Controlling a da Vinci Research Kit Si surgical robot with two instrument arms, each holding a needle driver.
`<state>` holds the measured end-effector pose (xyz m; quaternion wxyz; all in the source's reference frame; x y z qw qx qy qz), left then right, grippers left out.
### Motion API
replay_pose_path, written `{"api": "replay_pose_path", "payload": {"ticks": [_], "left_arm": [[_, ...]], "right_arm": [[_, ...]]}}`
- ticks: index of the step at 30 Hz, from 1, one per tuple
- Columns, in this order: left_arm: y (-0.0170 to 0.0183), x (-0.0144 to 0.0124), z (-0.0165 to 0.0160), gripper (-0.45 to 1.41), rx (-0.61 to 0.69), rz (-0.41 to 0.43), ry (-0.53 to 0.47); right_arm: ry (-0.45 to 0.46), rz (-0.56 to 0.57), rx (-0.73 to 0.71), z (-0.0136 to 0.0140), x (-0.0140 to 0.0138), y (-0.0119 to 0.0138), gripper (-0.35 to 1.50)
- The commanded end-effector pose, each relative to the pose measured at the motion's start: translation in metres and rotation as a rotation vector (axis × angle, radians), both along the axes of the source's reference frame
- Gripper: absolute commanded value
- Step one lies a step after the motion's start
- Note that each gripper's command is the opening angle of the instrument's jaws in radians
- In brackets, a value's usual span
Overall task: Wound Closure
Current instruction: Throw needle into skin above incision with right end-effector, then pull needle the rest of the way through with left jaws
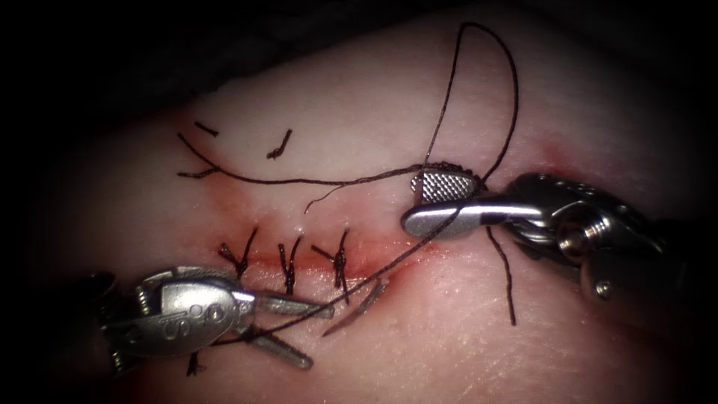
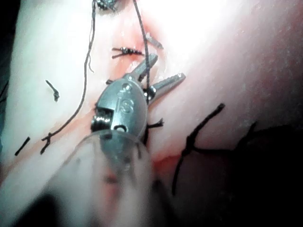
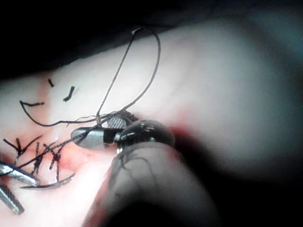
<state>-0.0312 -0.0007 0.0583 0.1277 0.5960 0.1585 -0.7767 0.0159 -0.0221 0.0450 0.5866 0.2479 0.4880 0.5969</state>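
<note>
In the endoscope view the tissue (image 1: 598,97) carries a horizontal cut (image 1: 314,258) edged with red fluid (image 1: 389,262), and three knotted stitches (image 1: 289,263) cross its left stretch. The left tool (image 1: 318,335) reaches in from eight o'clock with its two jaws spread apart and holding nothing; a run of thread (image 1: 374,278) passes between them without being pinched, and the left wrist view shows the same open left tool (image 2: 163,71) with the dark strand crossing its hinge. The needle (image 1: 357,307) lies free on the tissue just below the cut, a little toward four o'clock from the last stitch and just off the tip of the left tool's upper jaw; no tool grips it and it looks to be resting on the surface, not driven in. In the right wrist view the needle (image 3: 49,182) shows as a dark curve below the stitches. The right tool (image 1: 420,203) comes in from three o'clock, jaws parted, with thread wound around them; I cannot tell whether any strand is clamped. From there the thread rises in a tall loop toward twelve o'clock, and another strand trails left above the cut toward nine o'clock. Short cut ends of thread (image 1: 280,147) lie on the tissue at about ten o'clock.
</note>
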Motion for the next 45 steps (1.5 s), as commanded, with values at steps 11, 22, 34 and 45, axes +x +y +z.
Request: {"api": "replay_pose_path", "payload": {"ticks": [11, 22, 34, 45], "left_arm": [[0.0036, -0.0033, 0.0024, -0.08, 0.007, -0.136, 0.045], [0.0042, -0.0053, 0.0026, -0.4, 0.045, -0.162, 0.025], [0.0033, -0.0052, 0.0024, 0.28, 0.042, -0.146, 0.034], [0.0039, -0.0066, 0.0025, -0.16, 0.056, -0.127, 0.024]], "right_arm": [[-0.081, -0.001, -0.023, 0.0032, -0.0038, -0.0012, 0.83], [-0.073, 0.001, -0.028, 0.0037, -0.0032, -0.0025, 0.73], [-0.069, -0.002, -0.031, 0.0038, -0.0035, -0.0035, 0.49], [-0.068, 0.002, -0.022, 0.0039, -0.0033, -0.0037, 0.29]]}}
